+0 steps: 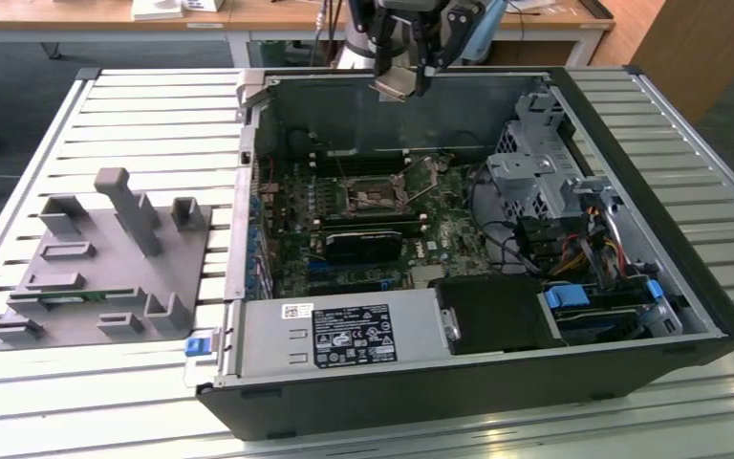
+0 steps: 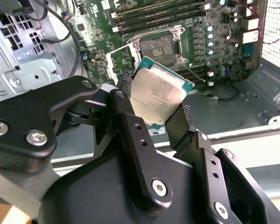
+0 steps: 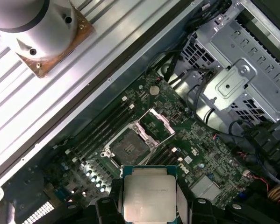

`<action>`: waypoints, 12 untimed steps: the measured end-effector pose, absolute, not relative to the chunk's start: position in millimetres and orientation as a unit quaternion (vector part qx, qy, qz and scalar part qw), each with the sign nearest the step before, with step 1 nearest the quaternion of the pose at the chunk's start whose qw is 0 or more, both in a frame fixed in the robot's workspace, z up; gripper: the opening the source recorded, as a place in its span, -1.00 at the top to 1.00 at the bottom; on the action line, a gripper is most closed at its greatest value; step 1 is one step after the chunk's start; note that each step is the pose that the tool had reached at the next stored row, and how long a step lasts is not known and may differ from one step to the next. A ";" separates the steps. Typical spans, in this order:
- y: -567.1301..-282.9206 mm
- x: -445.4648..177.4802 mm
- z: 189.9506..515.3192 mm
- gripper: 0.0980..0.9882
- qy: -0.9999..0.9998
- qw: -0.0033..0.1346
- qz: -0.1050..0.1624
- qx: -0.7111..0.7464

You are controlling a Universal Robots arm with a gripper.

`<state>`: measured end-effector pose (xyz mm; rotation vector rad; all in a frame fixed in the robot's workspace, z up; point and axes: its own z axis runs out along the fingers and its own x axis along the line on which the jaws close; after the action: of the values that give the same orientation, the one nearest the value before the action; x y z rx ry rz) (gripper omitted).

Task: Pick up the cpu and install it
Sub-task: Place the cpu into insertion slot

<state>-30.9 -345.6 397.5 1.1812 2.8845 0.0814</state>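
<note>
While the claw (image 2: 154, 109) clamps the cpu (image 2: 158, 93) by its edges, the transfer step is in hand, the open socket (image 2: 157, 47) well below. Seating likely demands squaring the cpu to the socket.

A pale slatted metal surface (image 1: 150, 124) is seen in the exterior view. Behind it, a wooden desk (image 1: 278, 14) is set over a dark grey floor (image 1: 10, 67). A wooden cabinet (image 1: 686, 38) is placed at the exterior view's right.
</note>
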 end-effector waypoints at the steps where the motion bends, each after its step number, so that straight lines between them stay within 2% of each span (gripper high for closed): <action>1: -345.7 -30.9 397.5 0.00 0.923 0.012 0.026 0.383; 12: -345.4 -30.9 396.9 0.00 0.904 0.013 0.025 0.426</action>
<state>-30.9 -345.4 396.9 1.3266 2.8177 0.0793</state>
